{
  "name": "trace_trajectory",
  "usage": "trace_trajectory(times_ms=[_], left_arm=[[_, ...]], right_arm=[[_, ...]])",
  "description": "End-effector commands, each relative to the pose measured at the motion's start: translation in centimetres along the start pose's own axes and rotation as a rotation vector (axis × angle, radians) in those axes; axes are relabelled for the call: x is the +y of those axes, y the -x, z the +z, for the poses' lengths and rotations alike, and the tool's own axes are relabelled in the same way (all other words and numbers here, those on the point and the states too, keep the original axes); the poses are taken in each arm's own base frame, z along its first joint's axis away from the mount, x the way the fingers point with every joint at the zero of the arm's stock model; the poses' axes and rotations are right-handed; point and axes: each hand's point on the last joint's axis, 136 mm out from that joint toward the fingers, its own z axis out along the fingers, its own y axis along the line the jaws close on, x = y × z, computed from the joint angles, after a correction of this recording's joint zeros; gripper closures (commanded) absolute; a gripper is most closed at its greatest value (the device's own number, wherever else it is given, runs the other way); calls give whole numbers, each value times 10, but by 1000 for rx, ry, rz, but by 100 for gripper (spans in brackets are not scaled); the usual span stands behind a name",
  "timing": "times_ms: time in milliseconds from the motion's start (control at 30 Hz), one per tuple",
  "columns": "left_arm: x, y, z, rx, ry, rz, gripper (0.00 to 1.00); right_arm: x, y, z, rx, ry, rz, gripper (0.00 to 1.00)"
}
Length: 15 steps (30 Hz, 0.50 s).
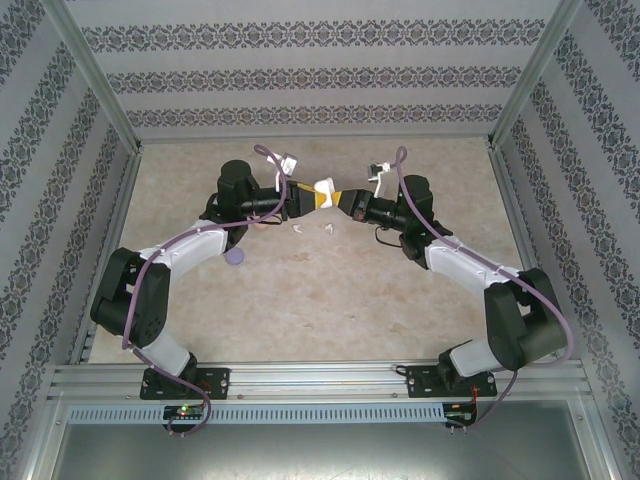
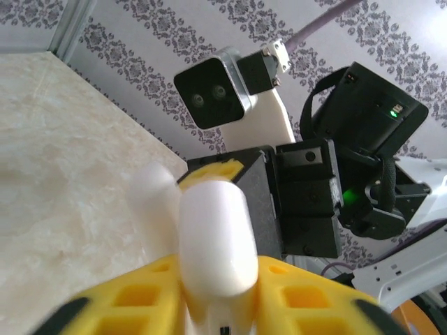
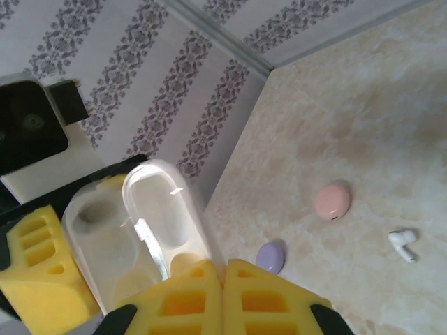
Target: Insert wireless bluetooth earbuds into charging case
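On the marbled table [image 1: 400, 290], a purple case [image 1: 235, 258] is seen lying closed beside the left arm. A pink case [image 3: 332, 201] is seen just past it, and the two are set apart from each other. Above the far middle of the table, the left gripper [image 1: 308, 195] is opening to let go of the white charging case [image 1: 323, 190], which is held off the surface with a yellow finger at each side. The case is shown open in the right wrist view, with both halves hollow. Two white earbuds [image 1: 297, 228] are left on the table just below the raised case, apart from each other. The right gripper [image 1: 340, 200] is met head-on, its yellow fingers [image 3: 258, 296] pinched together on the case's near edge.
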Motion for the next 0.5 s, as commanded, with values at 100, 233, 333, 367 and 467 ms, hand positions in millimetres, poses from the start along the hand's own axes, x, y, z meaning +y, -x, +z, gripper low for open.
trace_trajectory(times_ms=[100, 233, 333, 367, 467], left_arm=[[12, -5, 5, 10, 65, 25, 45], [18, 7, 0, 13, 105, 52, 37], [22, 12, -2, 54, 129, 80, 33], [24, 11, -2, 80, 138, 89, 32], [27, 8, 1, 158, 140, 112, 30]], right_arm=[[-6, 25, -6, -44, -39, -21, 100], [-35, 32, -21, -41, -148, -21, 100], [-52, 36, -33, -19, -224, -48, 100], [-57, 37, -37, -5, -251, -65, 100], [-68, 36, -45, 56, -325, -128, 100]])
